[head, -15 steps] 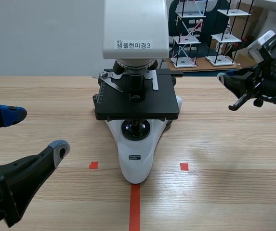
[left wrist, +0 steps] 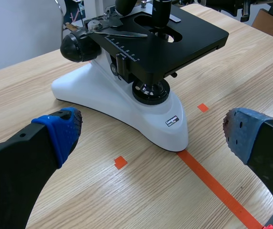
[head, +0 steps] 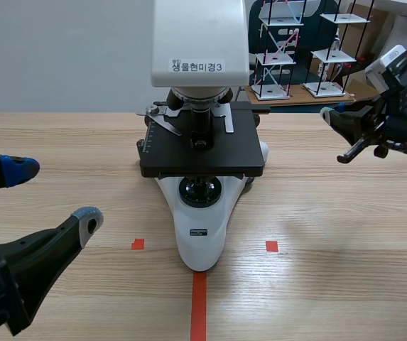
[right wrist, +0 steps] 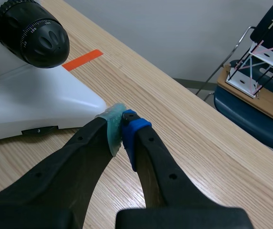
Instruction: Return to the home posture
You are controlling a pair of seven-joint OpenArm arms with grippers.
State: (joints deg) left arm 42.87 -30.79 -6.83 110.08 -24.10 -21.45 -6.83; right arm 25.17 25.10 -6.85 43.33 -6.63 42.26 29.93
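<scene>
A white microscope (head: 202,135) with a black stage stands at the table's middle; its foot and stage fill the left wrist view as the microscope (left wrist: 131,90). My left gripper (head: 50,195) hovers low at the near left, open, its blue-padded fingers (left wrist: 60,129) wide apart with nothing between them. Raised at the far right, my right gripper (head: 329,114) is shut on nothing. In the right wrist view its pads (right wrist: 119,125) meet beside the microscope's base (right wrist: 36,102) and focus knob (right wrist: 30,33).
Orange-red tape marks (head: 199,305) lie on the wooden table in front of the microscope. Behind the table's far right edge stand white wire racks (head: 281,53) and a blue chair (right wrist: 248,107).
</scene>
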